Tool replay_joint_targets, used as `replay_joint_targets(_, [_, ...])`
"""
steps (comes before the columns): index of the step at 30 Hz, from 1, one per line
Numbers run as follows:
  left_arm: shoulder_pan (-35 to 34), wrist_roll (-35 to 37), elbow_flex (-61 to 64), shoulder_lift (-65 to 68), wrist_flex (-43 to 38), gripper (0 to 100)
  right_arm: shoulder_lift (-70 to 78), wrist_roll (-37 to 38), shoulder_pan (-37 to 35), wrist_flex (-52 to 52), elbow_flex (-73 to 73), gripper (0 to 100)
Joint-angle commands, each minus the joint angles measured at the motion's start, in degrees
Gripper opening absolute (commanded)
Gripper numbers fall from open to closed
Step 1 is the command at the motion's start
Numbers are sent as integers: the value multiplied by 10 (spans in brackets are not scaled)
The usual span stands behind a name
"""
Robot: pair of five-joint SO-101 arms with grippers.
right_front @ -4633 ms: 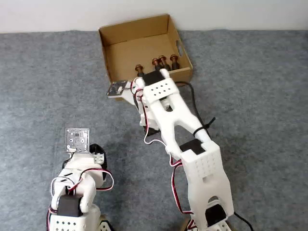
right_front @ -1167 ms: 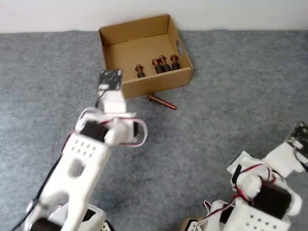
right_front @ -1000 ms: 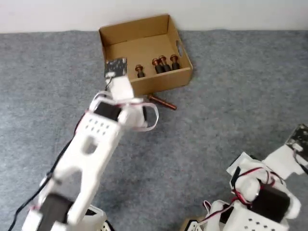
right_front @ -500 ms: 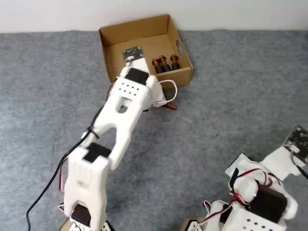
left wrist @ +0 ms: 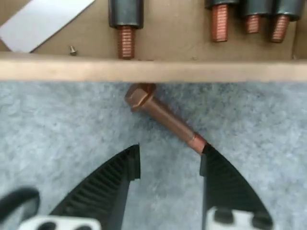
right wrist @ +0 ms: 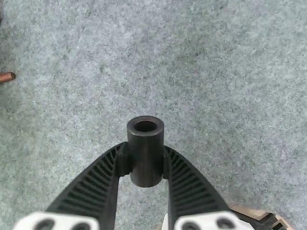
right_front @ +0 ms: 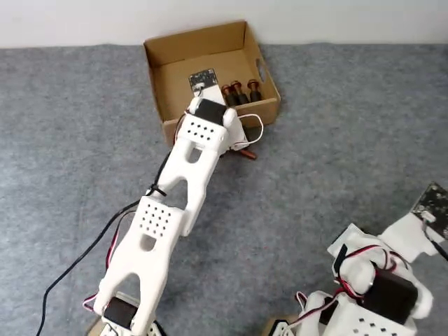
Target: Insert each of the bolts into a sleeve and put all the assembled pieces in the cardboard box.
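A copper bolt lies on the grey carpet just outside the front wall of the cardboard box. My left gripper hangs open just short of the bolt, its right fingertip at the threaded end. In the high view the left arm stretches to the box and covers most of the bolt. Several assembled bolt-and-sleeve pieces stand inside the box. My right gripper is shut on a black sleeve, held with its bore showing above the carpet.
The right arm sits folded back at the near right of the table. A bolt tip shows at the edge of the right wrist view. A white card lies on the box floor. Open carpet spreads right of the box.
The left arm swung from the near left out to the box front and now hangs over the loose bolt. The right arm has folded back from the box.
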Motion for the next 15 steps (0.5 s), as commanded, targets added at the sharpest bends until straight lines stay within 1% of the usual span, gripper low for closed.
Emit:
replay_joint_targets(1, [-9, 4, -68, 22, 11, 210, 5, -4, 4, -10, -4, 9])
replay_joint_targets(11, [-55, 4, -70, 57, 11, 210, 5, -4, 4, -10, -4, 9])
replay_joint_targets(15, [-52, 2, -74, 56, 25, 209, 5, -4, 4, -10, -4, 9])
